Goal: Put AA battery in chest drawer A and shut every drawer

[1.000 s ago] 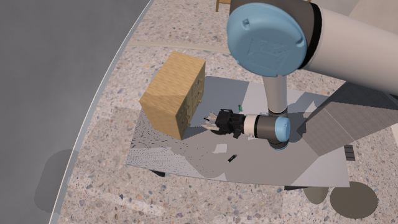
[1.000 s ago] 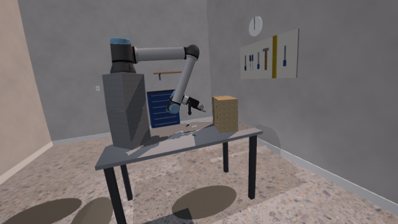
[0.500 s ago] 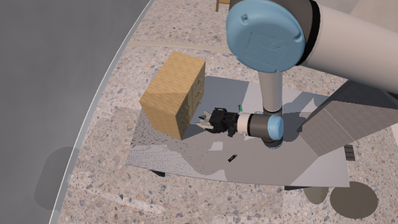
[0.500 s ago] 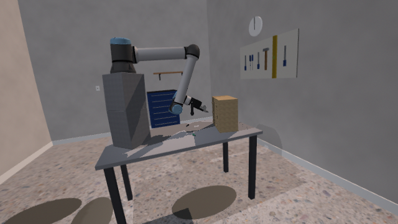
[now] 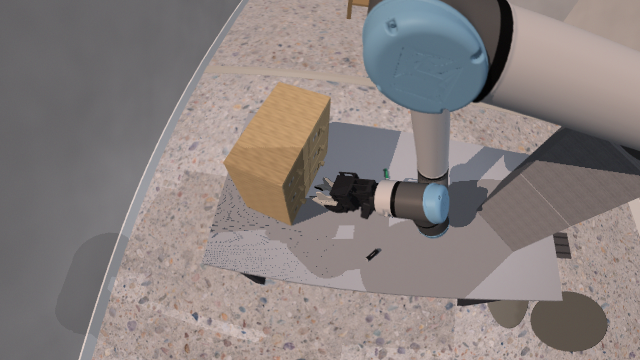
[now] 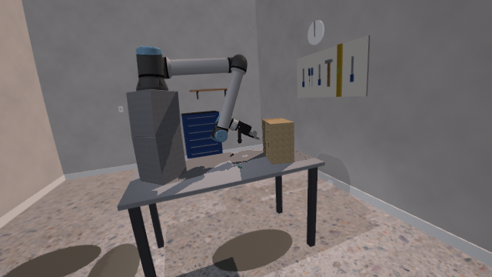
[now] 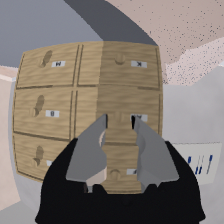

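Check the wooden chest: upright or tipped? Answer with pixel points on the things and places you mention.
Upright: in the exterior view the chest (image 5: 277, 125) (image 6: 282, 142) (image 7: 87, 110) stands on its base, side edges near vertical, top facing up.

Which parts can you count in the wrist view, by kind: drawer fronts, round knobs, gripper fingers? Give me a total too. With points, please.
Drawer fronts (image 5: 315, 151) (image 7: 30, 76): 6
Round knobs (image 5: 321, 164) (image 7: 119, 59): 6
Gripper fingers (image 5: 327, 200) (image 6: 254, 135): 2
Total: 14
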